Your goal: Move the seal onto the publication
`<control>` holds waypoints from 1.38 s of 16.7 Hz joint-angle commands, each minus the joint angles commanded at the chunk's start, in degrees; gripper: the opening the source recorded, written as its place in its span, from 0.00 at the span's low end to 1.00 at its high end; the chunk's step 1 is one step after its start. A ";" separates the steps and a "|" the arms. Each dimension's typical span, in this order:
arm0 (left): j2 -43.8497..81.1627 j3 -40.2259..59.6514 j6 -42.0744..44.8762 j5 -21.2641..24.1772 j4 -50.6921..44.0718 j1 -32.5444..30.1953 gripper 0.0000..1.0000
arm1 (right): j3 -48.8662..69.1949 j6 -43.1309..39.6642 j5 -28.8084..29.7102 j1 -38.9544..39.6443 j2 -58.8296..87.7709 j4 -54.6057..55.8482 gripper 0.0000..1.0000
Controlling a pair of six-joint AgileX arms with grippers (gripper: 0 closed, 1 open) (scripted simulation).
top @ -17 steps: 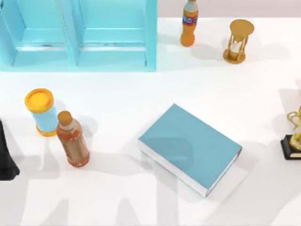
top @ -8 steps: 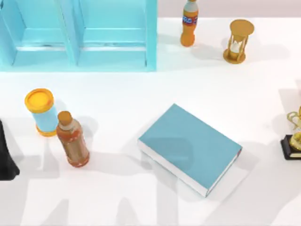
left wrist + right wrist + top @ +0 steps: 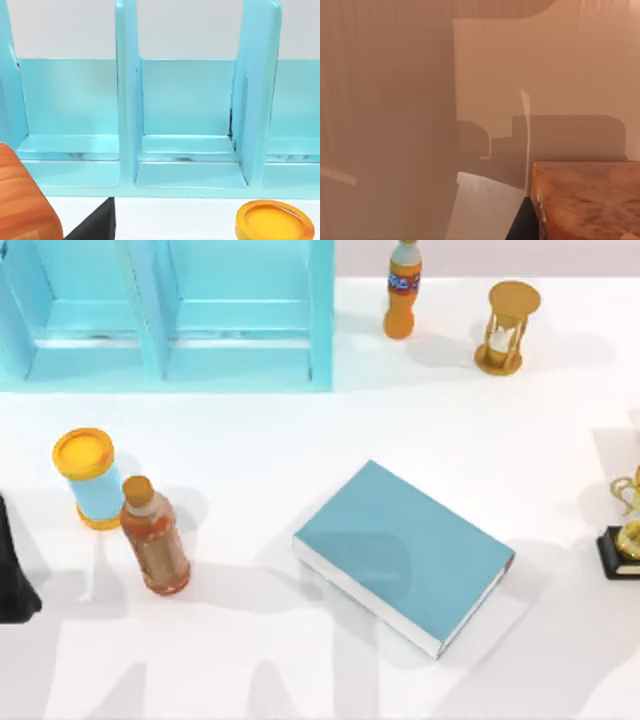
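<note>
**Pre-grasp: seal not yet on the publication**

- The publication (image 3: 405,552) lies flat and closed on the table (image 3: 300,430), right of centre and toward the lower edge in the top view. Its teal cover is bare, so I judge the transfer has not begun.
- You cannot fix the seal's place for certain. The right wrist view has a mottled tan-orange block (image 3: 587,200) close to the lens, and that is the likeliest candidate.
- A dark shape (image 3: 12,580) sits at the table's left edge, probably the left arm.
- You cannot tell whether either gripper is spread or pressed together.
- The orange-brown bottle (image 3: 155,540) and the yellow-lidded can (image 3: 88,478) stand close together near the left edge. Don't mistake the bottle for the seal.
- Next move, as a judgement: confirm the seal, grip it upright, carry it over the cover and set it down there.
</note>
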 joint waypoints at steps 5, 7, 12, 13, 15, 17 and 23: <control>0.00 0.00 0.00 0.00 0.00 0.00 1.00 | 2.54 2.48 0.50 1.15 -1.95 -3.32 0.00; 0.00 0.00 0.00 0.00 0.00 0.00 1.00 | 5.71 5.46 0.74 3.34 -4.00 -6.97 0.00; 0.00 0.00 0.00 0.00 0.00 0.00 1.00 | 14.25 14.95 0.62 12.55 -9.38 -18.47 0.00; 0.00 0.00 0.00 0.00 0.00 0.00 1.00 | 15.53 16.83 0.49 14.69 -10.19 -20.86 0.00; 0.00 0.00 0.00 0.00 0.00 0.00 1.00 | 17.34 20.08 0.25 18.80 -11.32 -25.29 0.00; 0.00 0.00 0.00 0.00 0.00 0.00 1.00 | 18.32 22.51 0.11 22.04 -11.89 -28.77 0.00; 0.00 0.00 0.00 0.00 0.00 0.00 1.00 | 18.52 23.81 0.00 23.57 -11.83 -30.57 0.00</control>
